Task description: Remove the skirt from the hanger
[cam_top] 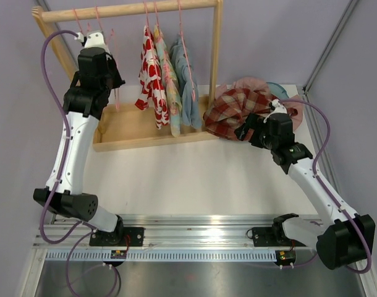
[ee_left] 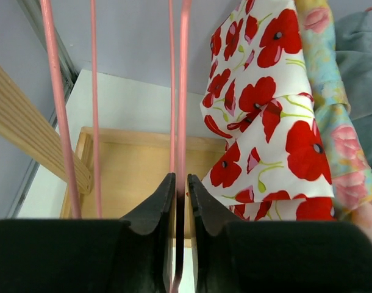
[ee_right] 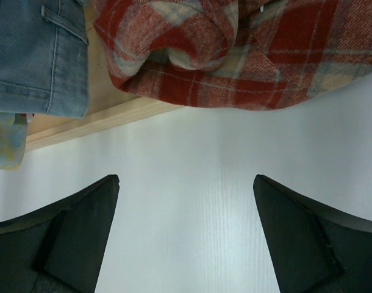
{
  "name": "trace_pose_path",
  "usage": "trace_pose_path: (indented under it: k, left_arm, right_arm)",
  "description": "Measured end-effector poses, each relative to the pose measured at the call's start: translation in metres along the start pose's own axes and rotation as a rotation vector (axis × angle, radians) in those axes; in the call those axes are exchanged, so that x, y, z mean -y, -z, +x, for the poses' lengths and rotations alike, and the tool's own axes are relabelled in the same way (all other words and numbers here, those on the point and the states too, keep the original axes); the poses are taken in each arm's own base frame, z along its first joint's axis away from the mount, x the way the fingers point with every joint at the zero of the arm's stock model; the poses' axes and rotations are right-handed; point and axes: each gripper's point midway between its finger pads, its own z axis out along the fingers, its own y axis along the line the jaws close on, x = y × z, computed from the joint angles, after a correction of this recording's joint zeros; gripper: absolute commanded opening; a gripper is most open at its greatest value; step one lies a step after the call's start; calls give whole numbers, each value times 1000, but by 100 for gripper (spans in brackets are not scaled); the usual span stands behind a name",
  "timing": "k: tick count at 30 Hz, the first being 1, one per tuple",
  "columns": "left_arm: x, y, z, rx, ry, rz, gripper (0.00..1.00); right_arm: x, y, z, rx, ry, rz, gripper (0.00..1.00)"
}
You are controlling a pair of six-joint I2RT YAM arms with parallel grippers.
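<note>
The red plaid skirt (cam_top: 238, 111) lies crumpled on the table against the right end of the rack base, off any hanger; the right wrist view shows it (ee_right: 247, 55) just ahead of the fingers. My right gripper (cam_top: 245, 132) (ee_right: 186, 189) hovers over the white table just in front of it, jaws wide open and empty. My left gripper (cam_top: 89, 38) (ee_left: 180, 177) is raised under the left end of the rail. Its jaws are just opening around the wire of a bare pink hanger (ee_left: 183, 91) that hangs there.
A wooden rack (cam_top: 133, 9) with a tray base (cam_top: 130, 133) stands at the back. On pink hangers hang a red poppy-print garment (cam_top: 151, 80), a floral one (cam_top: 171, 93) and a denim one (cam_top: 190, 86). More clothes (cam_top: 278, 91) lie behind the skirt.
</note>
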Motion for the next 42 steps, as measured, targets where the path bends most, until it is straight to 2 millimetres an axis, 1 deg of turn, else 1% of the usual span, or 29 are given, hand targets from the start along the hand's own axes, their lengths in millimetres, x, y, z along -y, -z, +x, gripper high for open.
trace_pose_path:
  k: [3,4,5,6,9,10,11,14,16,17,18,21,24,27,29,30,31,32,33,34,36,37,38,42]
  left_arm:
    - [0,14,-6,19,13,19,31]
    - [1,20,-10,30,19,28,34]
    - [2,25,-13,39,25,39,39]
    - [3,30,-17,48,26,50,42]
    - [13,46,-32,73,31,92,51]
    - [20,53,-38,85,31,114,69]
    - [28,61,-45,100,22,145,72]
    - [60,82,-63,149,18,244,73]
    - [77,90,-67,163,13,292,72]
    - [87,91,-66,161,9,313,73]
    - [92,89,-64,157,6,322,72]
    - [104,71,-48,112,-12,326,72]
    - [111,44,-18,43,-38,308,72]
    - [113,24,9,-20,-60,290,72]
    - [116,14,20,-46,-68,283,67]
    - [117,10,22,-51,-68,282,59]
    - [119,7,23,-53,-63,281,43]
    - [120,5,24,-55,-55,279,38]
    - [120,3,25,-55,-57,278,34]
    - [121,1,26,-55,-56,278,33]
    - [122,-1,25,-51,-55,278,17]
    - [123,-2,26,-50,-54,278,11]
    - [123,-2,25,-49,-54,278,0]
    - [123,-5,25,-49,-62,272,0]
  right_arm:
    - [0,7,0,1,1,-1,99]
    - [0,9,1,2,1,-1,99]
    - [0,12,1,4,1,-2,99]
    - [0,14,1,4,1,-2,100]
    - [-1,21,1,14,3,-8,99]
    - [-1,23,0,19,3,-11,99]
    - [-2,24,0,21,4,-12,99]
    - [-1,27,0,19,4,-11,100]
    - [0,27,2,15,4,-9,100]
    - [0,28,2,14,4,-6,100]
    - [1,29,2,13,4,-4,100]
    - [2,34,3,14,12,3,99]
    - [2,39,3,19,22,2,99]
    - [2,44,2,24,28,-1,99]
    - [2,47,3,23,29,0,100]
    - [3,47,3,22,30,1,99]
    - [3,47,4,21,31,2,99]
    - [3,47,4,18,31,3,100]
    - [4,47,5,15,32,5,99]
    - [4,48,6,12,33,7,99]
    - [5,48,7,7,34,10,99]
    - [5,48,7,6,34,10,100]
    - [5,48,7,6,34,10,99]
    - [5,48,7,6,35,10,99]
